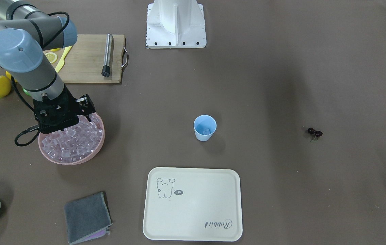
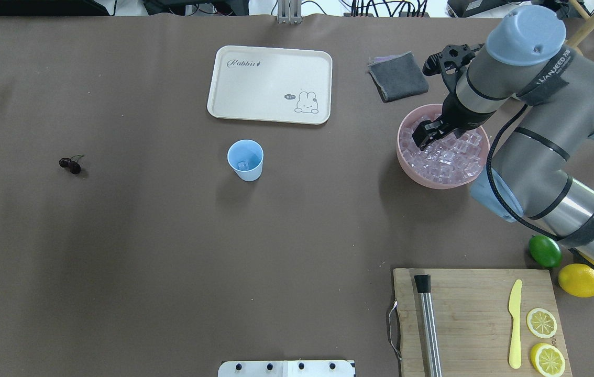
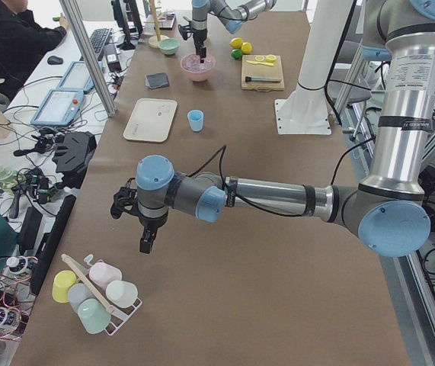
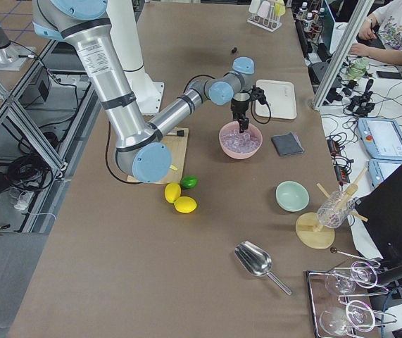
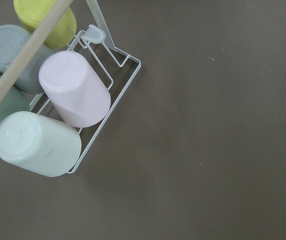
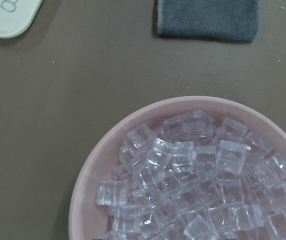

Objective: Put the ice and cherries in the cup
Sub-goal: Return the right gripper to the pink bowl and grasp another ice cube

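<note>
Overhead exterior view has my right tool (image 2: pixel 425 137) low over the ice (image 2: pixel 451 157) heaped in the pink bowl (image 2: pixel 436 182); I cannot tell if it is open or closed, nor my left tool (image 3: pixel 146 244). The cubes look hard, light and slippery, so I would pinch two flat sides. They lie every which way, with no long side. One sits in the cup (image 2: pixel 245 159).
</note>
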Robot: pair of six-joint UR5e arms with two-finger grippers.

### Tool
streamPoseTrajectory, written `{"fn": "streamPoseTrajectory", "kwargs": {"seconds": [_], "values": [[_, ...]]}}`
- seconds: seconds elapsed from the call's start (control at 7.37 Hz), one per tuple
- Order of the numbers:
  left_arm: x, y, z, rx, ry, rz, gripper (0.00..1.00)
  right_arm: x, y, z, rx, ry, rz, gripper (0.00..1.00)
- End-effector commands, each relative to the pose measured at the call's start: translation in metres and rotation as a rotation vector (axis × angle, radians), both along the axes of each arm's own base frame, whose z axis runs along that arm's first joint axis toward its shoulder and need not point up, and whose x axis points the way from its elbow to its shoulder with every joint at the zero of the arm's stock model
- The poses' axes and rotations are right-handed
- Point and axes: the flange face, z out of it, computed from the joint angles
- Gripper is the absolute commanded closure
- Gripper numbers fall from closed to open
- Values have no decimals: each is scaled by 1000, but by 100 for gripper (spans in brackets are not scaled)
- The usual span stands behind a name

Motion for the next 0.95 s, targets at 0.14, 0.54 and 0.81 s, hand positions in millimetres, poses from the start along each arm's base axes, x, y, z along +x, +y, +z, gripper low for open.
{"fn": "streamPoseTrajectory", "kwargs": {"seconds": [0.14,0.54,0.81], "values": [[1,2,8,-12,-1,4,2,1,-7,20,-92,21,89,15],[1,2,6,-10,-1,2,2,-16,-23,58,-103,-33,149,15],[1,-1,8,-13,-1,2,2,-13,-21,59,-101,-34,150,15]]}}
